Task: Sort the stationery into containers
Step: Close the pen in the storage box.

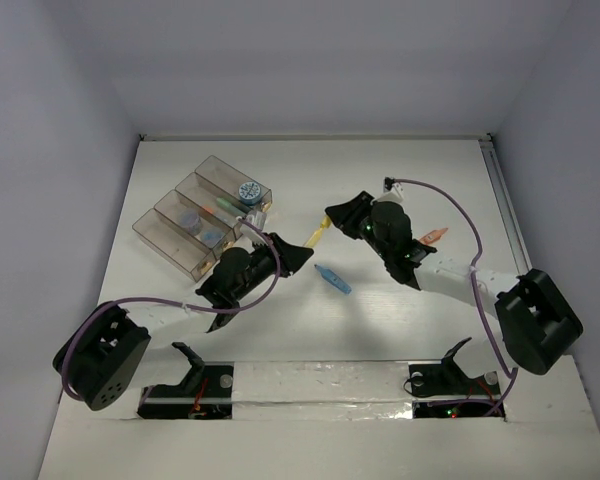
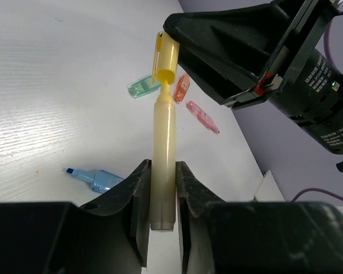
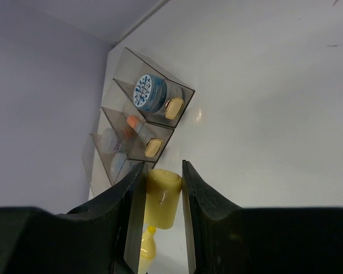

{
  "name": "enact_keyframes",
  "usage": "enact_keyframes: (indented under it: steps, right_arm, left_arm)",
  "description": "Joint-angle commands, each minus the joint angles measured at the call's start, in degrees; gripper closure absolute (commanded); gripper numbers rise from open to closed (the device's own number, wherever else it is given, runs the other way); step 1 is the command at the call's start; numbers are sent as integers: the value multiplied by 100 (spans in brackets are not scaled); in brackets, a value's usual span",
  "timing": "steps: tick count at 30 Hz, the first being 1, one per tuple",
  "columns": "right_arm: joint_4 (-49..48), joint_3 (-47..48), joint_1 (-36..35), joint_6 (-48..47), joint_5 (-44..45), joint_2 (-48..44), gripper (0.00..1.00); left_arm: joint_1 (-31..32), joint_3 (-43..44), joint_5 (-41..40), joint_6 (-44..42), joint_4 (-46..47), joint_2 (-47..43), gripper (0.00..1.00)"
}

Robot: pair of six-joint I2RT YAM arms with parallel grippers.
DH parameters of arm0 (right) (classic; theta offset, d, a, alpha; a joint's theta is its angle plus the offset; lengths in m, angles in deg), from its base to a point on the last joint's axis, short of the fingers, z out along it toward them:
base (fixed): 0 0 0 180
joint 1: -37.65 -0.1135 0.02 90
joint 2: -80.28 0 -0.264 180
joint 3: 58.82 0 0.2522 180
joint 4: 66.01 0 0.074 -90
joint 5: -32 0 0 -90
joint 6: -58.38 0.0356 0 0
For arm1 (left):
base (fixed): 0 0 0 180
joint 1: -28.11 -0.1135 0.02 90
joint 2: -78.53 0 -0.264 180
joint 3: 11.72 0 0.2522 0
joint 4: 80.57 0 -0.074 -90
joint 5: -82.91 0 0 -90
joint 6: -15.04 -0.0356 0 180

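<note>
We have the left tool (image 2: 162, 171) clamped on the yellow pen (image 2: 163, 137) by its barrel and the right tool (image 3: 162, 170) pinching its cap (image 3: 163, 191). The pen sits mid-frame in the top view, probably so the cap can be seated before it goes into the containers (image 1: 215, 175) at upper left.

Shot from high at the near edge, looking down on the white worktop (image 1: 380, 200). Shot close from either wrist, facing opposite ways, sharing the translucent yellow pen (image 2: 163, 148).
</note>
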Motion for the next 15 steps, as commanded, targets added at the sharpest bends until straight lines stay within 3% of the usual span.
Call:
enact_keyframes:
  steps: [1,15]
  right_arm:
    - [16,346,-54,-45,98,35,91]
    - [174,356,-159,-10,-78,193,91]
  left_arm:
    - [-30,165,78,-86,350,9,100]
    - [-30,227,-98,-227,271,-79,100]
